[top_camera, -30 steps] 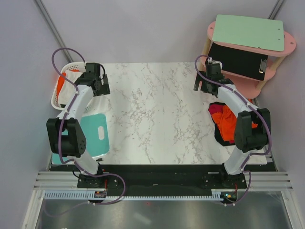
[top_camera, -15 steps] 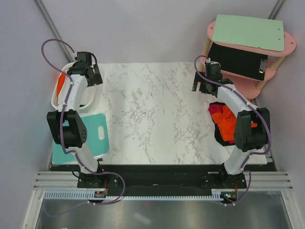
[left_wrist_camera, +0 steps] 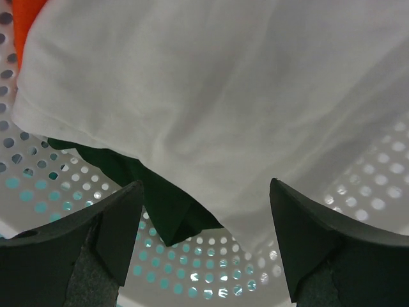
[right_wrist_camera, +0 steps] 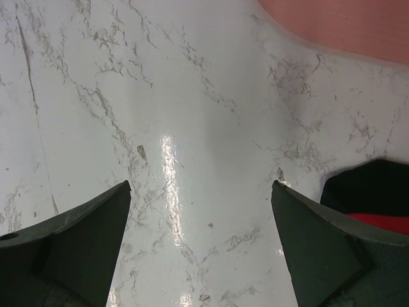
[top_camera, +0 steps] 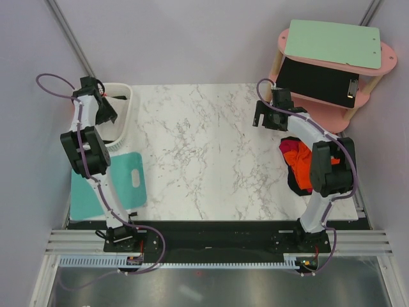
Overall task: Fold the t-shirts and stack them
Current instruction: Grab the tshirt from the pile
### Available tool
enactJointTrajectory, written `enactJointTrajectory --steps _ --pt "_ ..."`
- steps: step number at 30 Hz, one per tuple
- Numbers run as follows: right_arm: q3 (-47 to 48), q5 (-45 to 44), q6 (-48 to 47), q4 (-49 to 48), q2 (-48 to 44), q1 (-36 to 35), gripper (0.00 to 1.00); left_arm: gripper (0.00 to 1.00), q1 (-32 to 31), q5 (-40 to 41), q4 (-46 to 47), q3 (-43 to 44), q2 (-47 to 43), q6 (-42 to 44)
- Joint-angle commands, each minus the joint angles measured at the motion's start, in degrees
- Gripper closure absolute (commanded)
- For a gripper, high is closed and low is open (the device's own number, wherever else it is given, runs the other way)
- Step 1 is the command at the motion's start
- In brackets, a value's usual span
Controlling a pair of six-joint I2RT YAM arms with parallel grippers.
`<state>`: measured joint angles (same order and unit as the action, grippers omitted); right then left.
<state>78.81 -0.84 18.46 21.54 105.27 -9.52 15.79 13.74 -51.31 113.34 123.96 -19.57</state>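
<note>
Cream-white cloth t-shirt [left_wrist_camera: 223, 96] overlapping dark green t-shirt [left_wrist_camera: 167, 214], centre frame, just beyond left gripper [left_wrist_camera: 206, 185]: spread wide, holding nothing.

Both arms, the left arm [top_camera: 83, 150] and right arm [top_camera: 305, 130], are white tubes with chunky black joints, looping purple cables [top_camera: 38, 82] and dark wedge-shaped claw fingers [left_wrist_camera: 96, 249].

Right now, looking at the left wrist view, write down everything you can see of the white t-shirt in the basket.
The white t-shirt is soft cream-white cloth, loosely crumpled with gentle folds, and no lettering shows. It lies in the perforated white basket, draped over the dark green t-shirt, with orange cloth at its upper left edge. The open left gripper hovers over it, gripping nothing.
</note>
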Motion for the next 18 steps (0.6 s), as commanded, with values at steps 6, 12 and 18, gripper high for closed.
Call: enactJointTrajectory --steps 6,12,18 --pt "1.0 4.0 1.0 -1.4 1.9 0.1 0.02 0.17 2.4 -4.9 -2.6 3.5 6.7 -2.8" --pt "0.8 4.4 0.9 -1.4 2.1 0.0 0.02 0.31 2.5 -5.2 -2.5 4.2 8.7 -2.8" --pt "0.6 5.2 0.9 -1.4 2.6 -0.1 0.02 0.85 2.5 -4.7 -2.4 3.7 7.7 -3.5"
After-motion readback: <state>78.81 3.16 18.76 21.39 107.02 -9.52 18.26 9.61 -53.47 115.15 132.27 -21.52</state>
